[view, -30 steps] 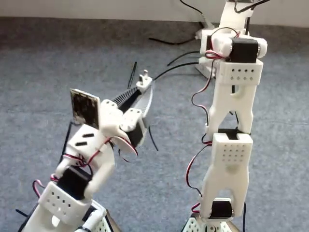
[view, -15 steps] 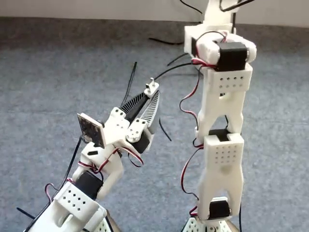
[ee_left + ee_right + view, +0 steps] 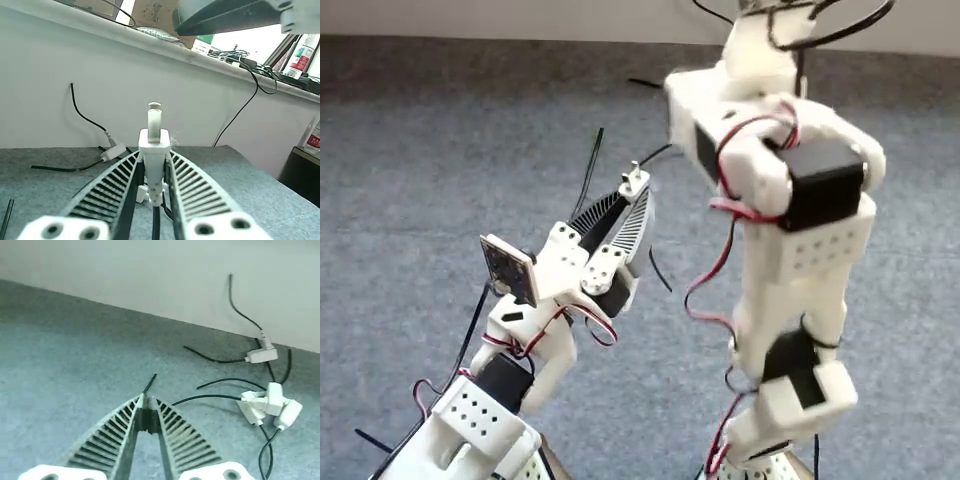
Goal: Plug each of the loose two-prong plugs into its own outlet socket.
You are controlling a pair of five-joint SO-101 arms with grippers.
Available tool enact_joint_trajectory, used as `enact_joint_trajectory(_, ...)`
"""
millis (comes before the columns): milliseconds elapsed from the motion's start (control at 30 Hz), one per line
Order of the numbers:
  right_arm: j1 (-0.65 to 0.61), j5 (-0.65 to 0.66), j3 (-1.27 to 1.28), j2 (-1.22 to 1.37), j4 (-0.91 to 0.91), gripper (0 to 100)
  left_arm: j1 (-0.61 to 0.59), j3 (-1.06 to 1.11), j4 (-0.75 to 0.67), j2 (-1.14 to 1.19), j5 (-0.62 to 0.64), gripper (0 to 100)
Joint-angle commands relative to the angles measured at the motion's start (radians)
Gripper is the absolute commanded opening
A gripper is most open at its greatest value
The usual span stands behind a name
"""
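Left gripper [image 3: 154, 156] is clamped on the small white hard-plastic 2-prong plug [image 3: 153, 142], held above the grey carpet [image 3: 440, 150] with its prongs pointing outward. Right gripper [image 3: 144, 402] is closed on nothing. We judge the plug light, rigid and smooth, best pinched across its flat body sides.

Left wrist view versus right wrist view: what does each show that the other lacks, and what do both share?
Left wrist view: the left gripper shut on a white two-prong plug. Right wrist view: the right gripper shut, empty, and a cluster of white connectors. Both: grey carpet, wall, and a lone plug on a black cable.
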Motion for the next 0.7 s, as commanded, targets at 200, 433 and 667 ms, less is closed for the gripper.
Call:
enact_joint_trajectory(200,-0.229,0.029,0.199,-0.246,0.036,0.7,0.015,-0.004,-0.029,-0.015,0.003,1)
enact_joint_trajectory(433,-0.357,0.178,0.401,-0.246,0.027,0.7,0.056,-0.010,-0.035,-0.015,0.002,1)
enact_joint_trajectory(667,-0.311,0.213,0.524,-0.243,-0.065,0.7,0.065,-0.012,-0.031,-0.024,0.002,1)
